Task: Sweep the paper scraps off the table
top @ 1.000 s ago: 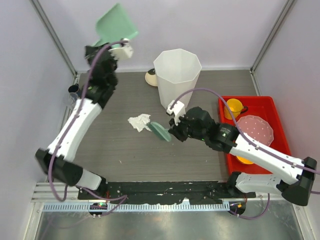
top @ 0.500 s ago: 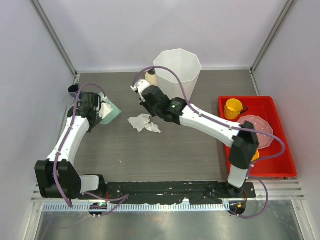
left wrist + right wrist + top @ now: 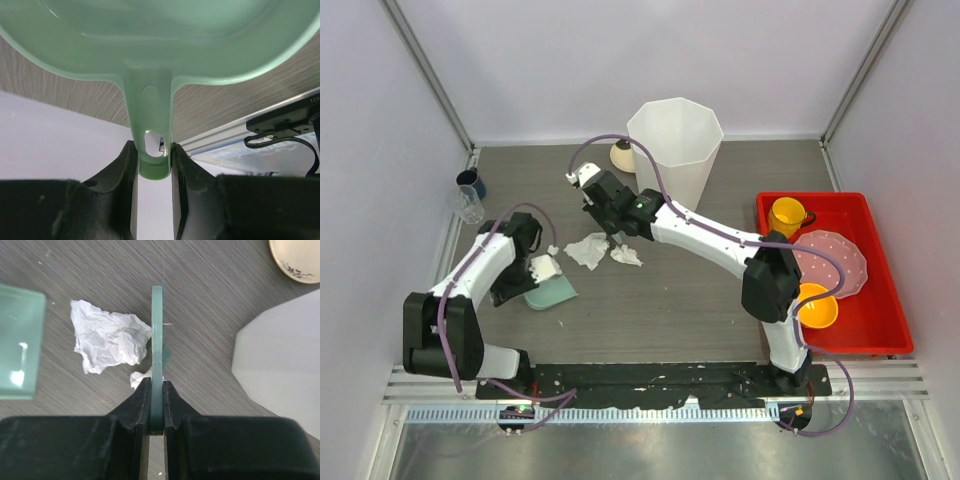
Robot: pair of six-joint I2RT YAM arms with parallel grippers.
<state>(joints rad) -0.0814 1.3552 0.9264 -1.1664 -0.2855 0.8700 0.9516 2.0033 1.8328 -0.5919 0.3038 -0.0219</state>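
Two crumpled white paper scraps (image 3: 588, 250) lie close together on the dark wood-grain table (image 3: 680, 310); the right wrist view shows a large one (image 3: 107, 340) and a small one (image 3: 139, 379). My right gripper (image 3: 612, 222) is shut on a thin green brush (image 3: 157, 355), seen edge-on, just behind and to the right of the scraps. My left gripper (image 3: 525, 275) is shut on the handle (image 3: 152, 150) of a green dustpan (image 3: 552, 292) that sits low on the table, left of and nearer than the scraps. The dustpan also shows in the right wrist view (image 3: 17, 340).
A tall white faceted bin (image 3: 675, 150) stands behind the right gripper, with a beige dish (image 3: 622, 155) beside it. A red tray (image 3: 880, 335) at the right holds a yellow cup (image 3: 787, 213), a pink plate and an orange bowl. A blue cup (image 3: 472, 183) and a clear glass stand at the far left.
The left arm has come down from high at the back and brought the dustpan to the table, front left of the scraps. The right arm has stretched out to behind the scraps.
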